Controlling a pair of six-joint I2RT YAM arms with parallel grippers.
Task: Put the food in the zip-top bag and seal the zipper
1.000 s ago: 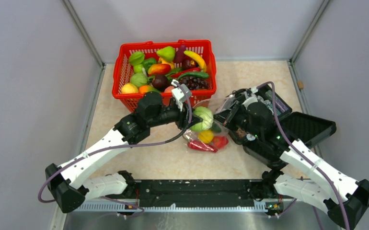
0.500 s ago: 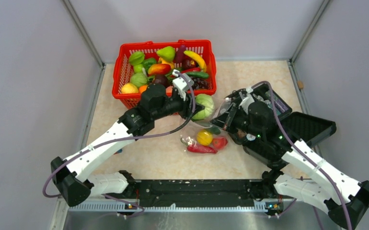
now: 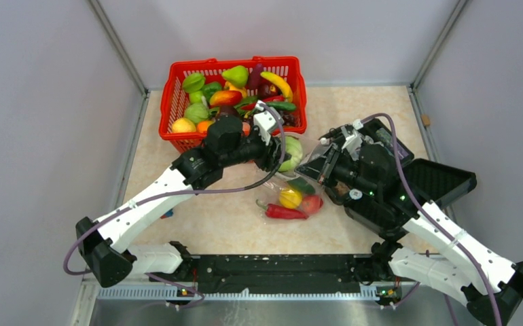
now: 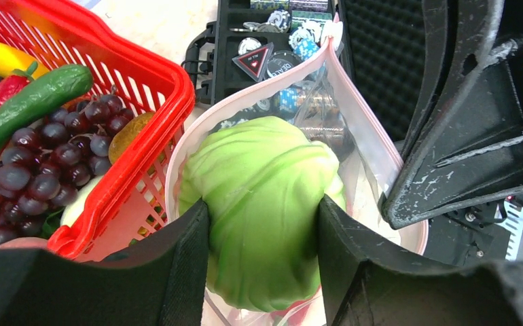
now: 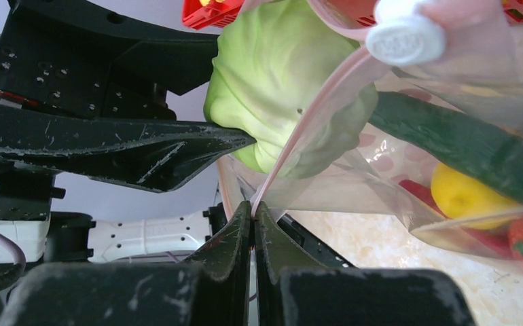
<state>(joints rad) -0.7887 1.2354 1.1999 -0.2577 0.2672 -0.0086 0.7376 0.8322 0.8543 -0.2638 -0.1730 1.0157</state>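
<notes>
The clear zip-top bag [image 3: 293,193] lies mid-table, its mouth lifted open. Inside lie a red chili [image 3: 284,212], a yellow lemon [image 3: 290,197], a red tomato [image 3: 311,202] and a cucumber [image 3: 302,185]. My left gripper [image 4: 264,210] is opening around the green cabbage [image 4: 262,204] in the bag's mouth, inside the pink zipper strip [image 4: 361,95]. In the top view the cabbage [image 3: 291,153] sits at the bag's far edge. My right gripper [image 5: 253,212] is shut on the zipper edge [image 5: 293,142] and holds the mouth up.
The red basket [image 3: 177,85] with more toy food, purple grapes [image 4: 41,170] among them, stands right behind the bag. An open black case [image 3: 442,180] with small items lies under my right arm. Grey walls close in on three sides.
My left gripper has carried the cabbage away from me, toward the basket, to the bag's raised mouth. My right gripper has lifted the bag edge, and the food inside has shifted.
</notes>
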